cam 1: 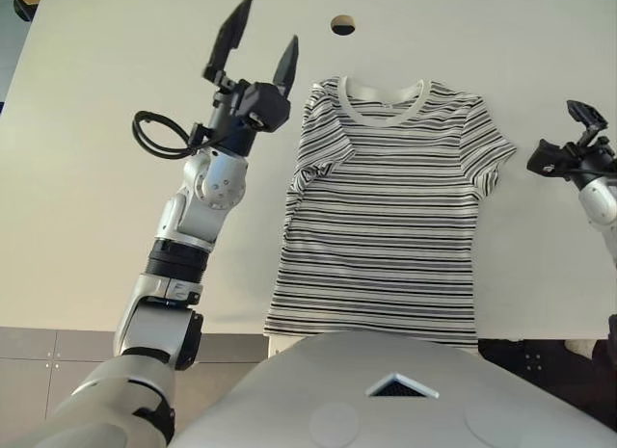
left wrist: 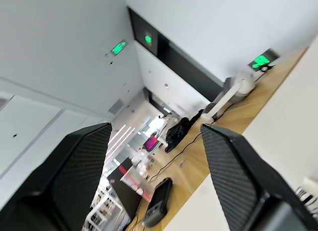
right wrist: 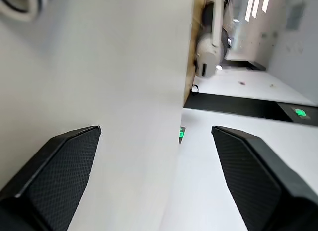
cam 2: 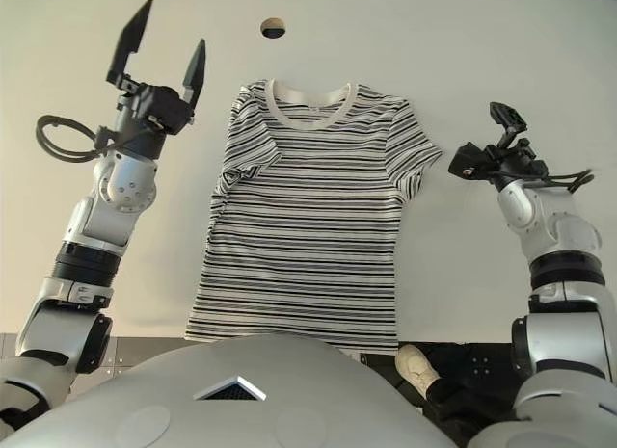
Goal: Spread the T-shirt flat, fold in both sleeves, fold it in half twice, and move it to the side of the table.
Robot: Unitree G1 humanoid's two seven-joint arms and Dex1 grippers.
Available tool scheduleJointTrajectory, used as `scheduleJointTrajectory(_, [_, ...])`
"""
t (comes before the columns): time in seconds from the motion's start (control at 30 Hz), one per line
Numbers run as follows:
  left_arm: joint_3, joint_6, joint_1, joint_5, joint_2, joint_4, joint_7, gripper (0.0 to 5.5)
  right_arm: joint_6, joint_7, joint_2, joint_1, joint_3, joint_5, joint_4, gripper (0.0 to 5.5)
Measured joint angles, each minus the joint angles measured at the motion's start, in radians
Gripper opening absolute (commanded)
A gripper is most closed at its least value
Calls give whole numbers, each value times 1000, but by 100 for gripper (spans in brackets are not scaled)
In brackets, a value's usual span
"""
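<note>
- T-shirt [cam 1: 386,207] lies flat-ish on the table [cam 1: 87,236], collar at 12 o'clock.
- Left gripper [cam 1: 271,20] at its 10 o'clock, spread wide, empty.
- Right gripper [right wrist: 156,129] at 3 o'clock, same deal.

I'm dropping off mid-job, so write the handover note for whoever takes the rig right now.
Left gripper: open, empty, held up beside the T-shirt's left shoulder.
Right gripper: open, empty, just outside the right sleeve.
The T-shirt lies on the table, mostly flat. Its left sleeve looks bunched inward.
Done: spreading, roughly, and the left sleeve fold.
Left: fold the right sleeve, two half folds, move it aside.
</note>
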Motion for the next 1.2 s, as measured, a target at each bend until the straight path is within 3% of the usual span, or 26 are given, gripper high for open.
scheduleJointTrajectory(0.4, [-4, 1, 38, 31, 0, -14, -58, 333, 8, 174, -80, 166, 40, 92, -378, 415])
scheduleJointTrajectory(0.77, [50, 1, 40, 22, -7, -40, -60, 333, 14, 81, -15, 48, 113, 78, -204, 415])
scheduleJointTrajectory(1.2, [61, -9, 34, 20, -21, -20, -62, 335, -9, 36, -8, 37, 191, 63, -154, 160])
